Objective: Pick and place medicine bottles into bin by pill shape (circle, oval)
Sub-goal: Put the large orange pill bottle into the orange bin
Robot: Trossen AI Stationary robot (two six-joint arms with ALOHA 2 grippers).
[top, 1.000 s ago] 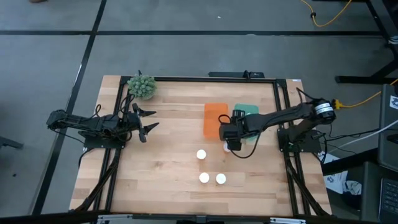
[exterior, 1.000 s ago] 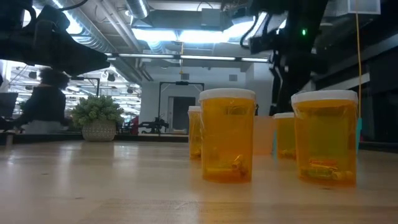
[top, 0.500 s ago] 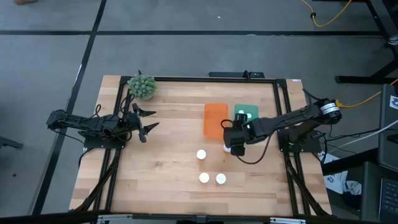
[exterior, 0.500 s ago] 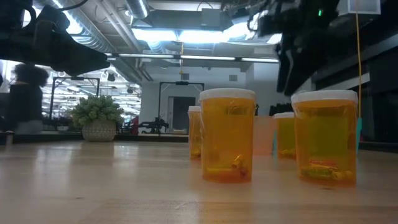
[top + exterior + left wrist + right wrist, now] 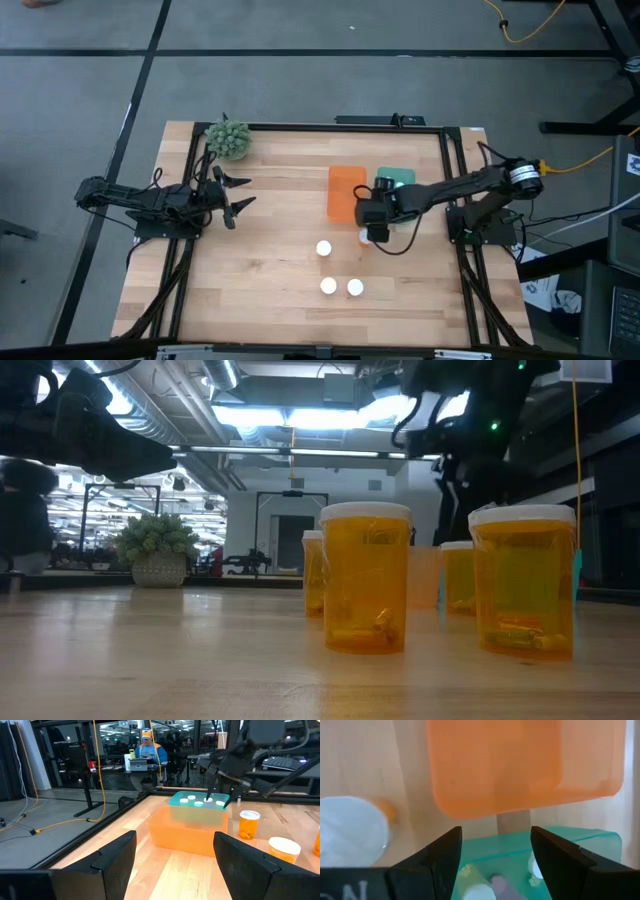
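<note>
Bottles with white caps already sit in the see-through green plastic bin. Beside it, the orange plastic bin looks empty. Four orange medicine bottles wait on the wooden table near the bins. The right gripper hovers beside one, fingers wide. The left gripper, also wide, waits far from the bins.

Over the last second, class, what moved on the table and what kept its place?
The right end effector swung out from the orange plastic bin toward the table's front, then returned beside it, open and empty. The left end effector, the teal plastic bin and the three white-capped orange medicine bottles out front stayed put.
</note>
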